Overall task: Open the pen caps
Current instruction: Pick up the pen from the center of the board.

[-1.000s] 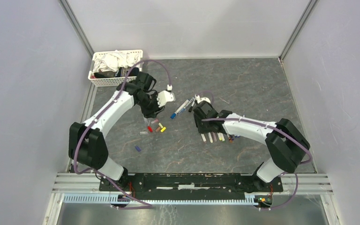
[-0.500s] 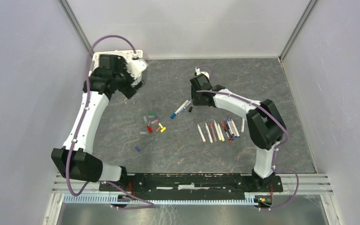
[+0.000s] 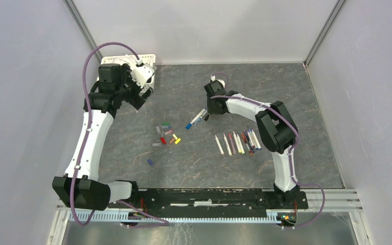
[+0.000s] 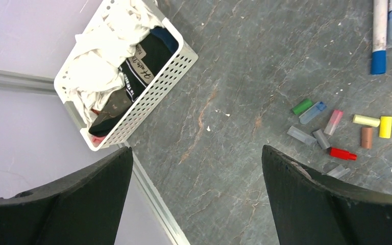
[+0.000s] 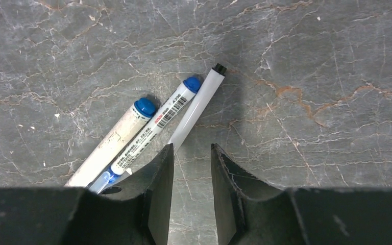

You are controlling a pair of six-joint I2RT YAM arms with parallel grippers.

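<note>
Both arms have swung out since a second ago. The left arm (image 3: 89,138) lifted off the loose pen caps (image 3: 166,133) and went to the far left corner by the white basket (image 4: 132,97). The right arm (image 3: 245,104) left the row of pens (image 3: 237,143) and reached to the loose pens near mid-table.

Hidden bits:
- **Top view:** the left wrist covers part of the basket, and the right wrist covers its own fingers.
- **Right wrist view:** the near ends of the three pens (image 5: 159,121) go behind one finger (image 5: 155,194), so those ends can't be checked. Two blue ends and one black tip show at the far ends.
- **Left wrist view:** a blue-ended pen (image 4: 379,35) is cut off at the top edge.
- **Top view again:** one small cap (image 3: 150,162) lies apart, nearer, blue.

The left gripper (image 4: 196,153) is spread fully wide, holds nothing, and is up off the table (image 4: 235,76). The right gripper (image 5: 191,150) is part open with a narrow gap and only bare table in it. Its tips are just beside the black-tipped pen (image 5: 196,104); contact can't be told.
</note>
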